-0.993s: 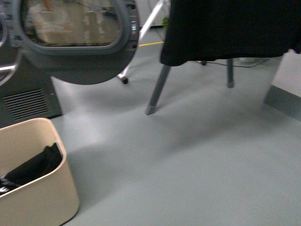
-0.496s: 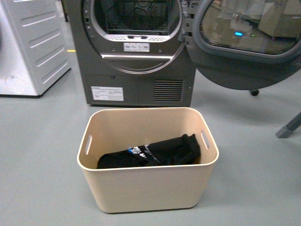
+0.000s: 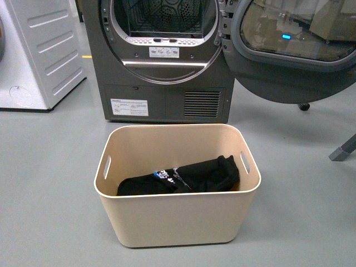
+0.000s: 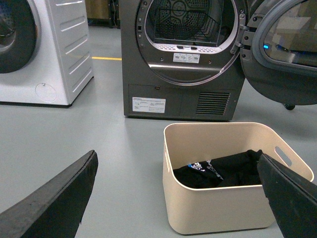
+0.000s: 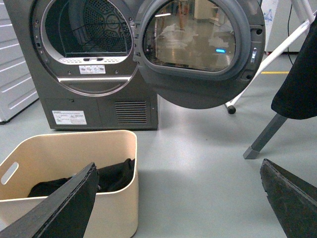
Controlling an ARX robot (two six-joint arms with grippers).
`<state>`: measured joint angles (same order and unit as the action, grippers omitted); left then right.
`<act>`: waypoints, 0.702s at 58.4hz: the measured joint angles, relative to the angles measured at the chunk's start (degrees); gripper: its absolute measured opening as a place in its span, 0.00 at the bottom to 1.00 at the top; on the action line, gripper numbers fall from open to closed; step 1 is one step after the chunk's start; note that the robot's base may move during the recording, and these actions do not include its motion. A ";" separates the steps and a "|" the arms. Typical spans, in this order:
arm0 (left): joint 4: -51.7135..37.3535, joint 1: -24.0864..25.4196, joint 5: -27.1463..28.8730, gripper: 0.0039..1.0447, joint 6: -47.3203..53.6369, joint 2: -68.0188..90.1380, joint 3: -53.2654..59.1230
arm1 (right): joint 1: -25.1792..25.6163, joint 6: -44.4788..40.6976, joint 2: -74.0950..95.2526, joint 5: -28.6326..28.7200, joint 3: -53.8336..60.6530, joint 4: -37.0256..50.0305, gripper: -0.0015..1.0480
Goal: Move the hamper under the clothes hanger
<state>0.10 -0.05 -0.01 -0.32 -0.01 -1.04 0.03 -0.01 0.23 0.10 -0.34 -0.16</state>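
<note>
The beige hamper (image 3: 177,222) stands on the grey floor in front of the dryer, with black clothes (image 3: 189,177) inside. It also shows in the left wrist view (image 4: 218,210) and the right wrist view (image 5: 116,208). One slanted dark grey leg of the clothes hanger (image 3: 344,149) shows at the right edge. In the right wrist view the leg (image 5: 265,136) stands under a hanging black garment (image 5: 297,84). My left gripper (image 4: 177,161) is open, level with the hamper's near side and apart from it. My right gripper (image 5: 179,167) is open over bare floor right of the hamper.
A dark grey dryer (image 3: 167,105) stands behind the hamper, its round door (image 3: 295,50) swung open to the right. A white machine (image 3: 39,55) stands at the left. A white-legged frame with a black wheel (image 5: 231,109) stands behind the door.
The front view has swung left from the hanger legs and hanging garment to the dryer and hamper. The hamper stays in place before the dryer.
</note>
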 joint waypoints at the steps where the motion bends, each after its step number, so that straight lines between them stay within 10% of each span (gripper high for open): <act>1: 0.00 0.00 0.00 0.94 0.00 0.00 0.00 | 0.00 0.00 0.00 0.00 0.00 0.00 0.93; 13: 0.09 -0.07 0.33 0.94 0.00 0.11 -0.04 | 0.00 0.00 0.00 0.00 0.00 0.00 0.93; 20: 9.31 -1.55 12.68 0.94 -4.76 12.00 -5.16 | -0.63 5.55 6.32 -6.58 -2.82 -4.24 0.93; 41: -14.53 1.29 3.34 0.94 -2.45 51.08 -14.45 | -0.63 12.37 47.25 -2.84 -11.85 22.71 0.93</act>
<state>-14.44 1.23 3.33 -2.76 51.07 -15.49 -0.60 12.36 47.48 -2.74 -12.19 22.55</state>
